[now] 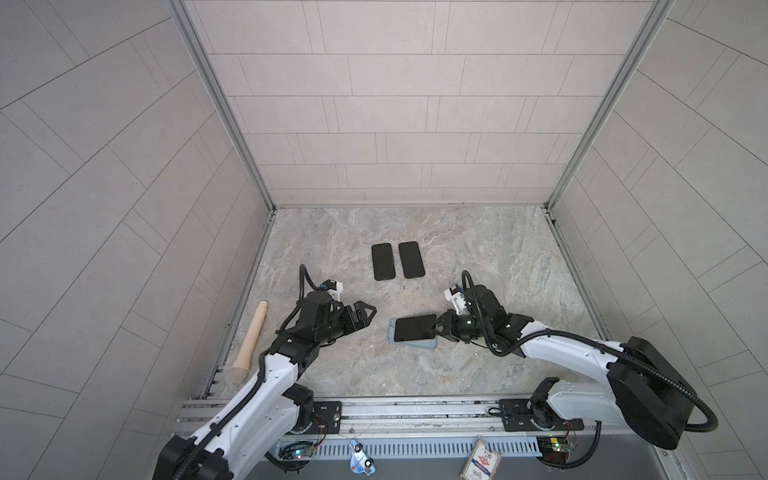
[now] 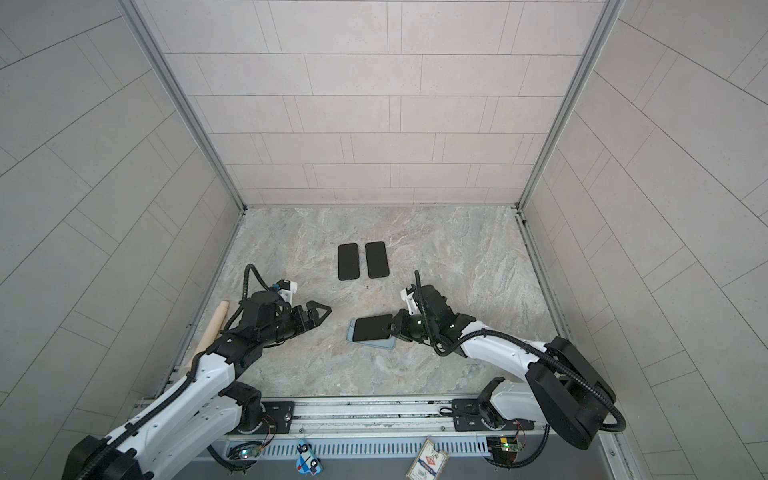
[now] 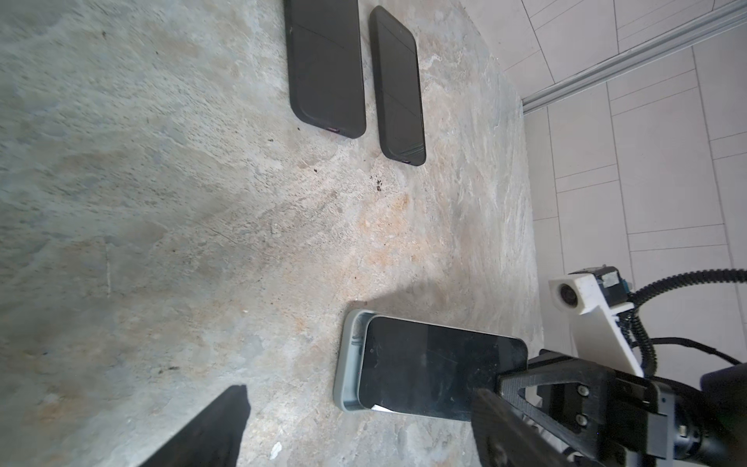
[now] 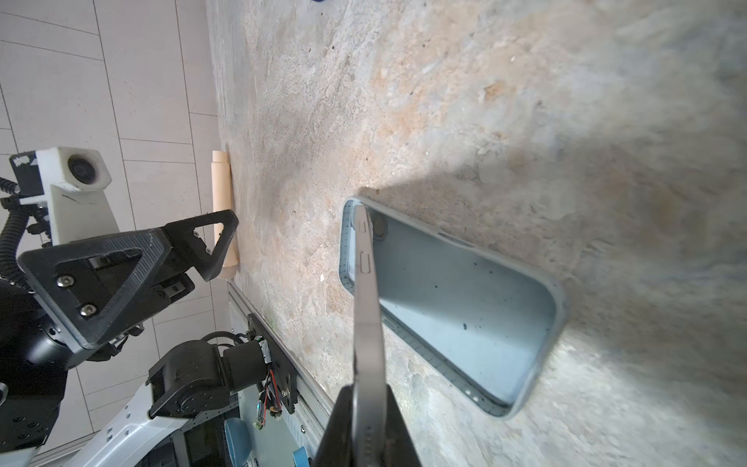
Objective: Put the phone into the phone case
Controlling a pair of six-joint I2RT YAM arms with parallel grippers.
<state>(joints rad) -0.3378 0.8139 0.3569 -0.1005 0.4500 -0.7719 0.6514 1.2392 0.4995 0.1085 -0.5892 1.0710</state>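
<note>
A light blue-grey phone case [image 1: 391,332] [image 4: 465,299] lies open side up on the marble table, near the front middle in both top views. The black-screened phone [image 1: 415,327] [image 3: 428,364] is tilted over it. Its far end dips into the case's left end and its near end is lifted. My right gripper [image 1: 436,328] [image 4: 368,416] is shut on that raised end of the phone. My left gripper [image 1: 368,318] [image 2: 322,318] stands open just left of the case, apart from it, with nothing between its fingers.
Two black phone-shaped slabs [image 1: 382,262] [image 1: 411,259] lie side by side behind the case. A pale wooden stick [image 1: 251,340] rests along the table's left edge. Tiled walls close in the left, back and right sides.
</note>
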